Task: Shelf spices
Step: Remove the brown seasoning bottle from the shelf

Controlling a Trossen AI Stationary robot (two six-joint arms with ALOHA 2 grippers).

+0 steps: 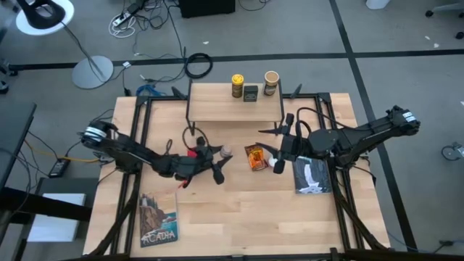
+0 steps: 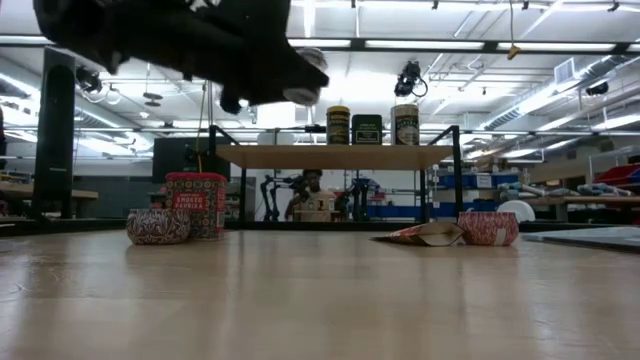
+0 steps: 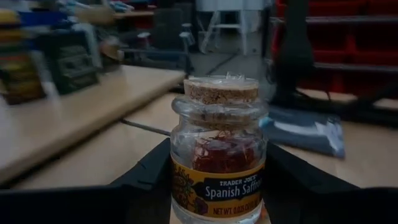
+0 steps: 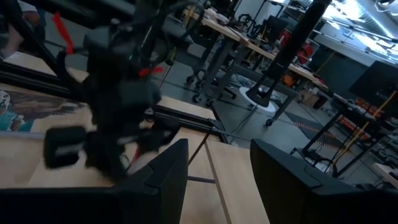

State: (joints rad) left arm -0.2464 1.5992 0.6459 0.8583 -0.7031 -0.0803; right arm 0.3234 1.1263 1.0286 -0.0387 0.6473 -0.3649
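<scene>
Shelf (image 1: 217, 109) stands at top centre of the high view, carrying three spices on its plank: a dark yellow-lidded jar (image 1: 237, 85), a dark tin (image 1: 251, 93) and a tan cylindrical jar (image 1: 271, 82). Left gripper (image 1: 217, 154), left of frame centre, is clamped on a small cork-capped saffron jar (image 3: 219, 149), held upright between its fingers and lifted off the table (image 1: 239, 217). An orange packet (image 1: 254, 156) lies at centre frame, just beside the right gripper (image 1: 272, 158), whose fingers stand apart with nothing between them. In the low view, a red tin (image 2: 196, 204) stands at left on the tabletop.
</scene>
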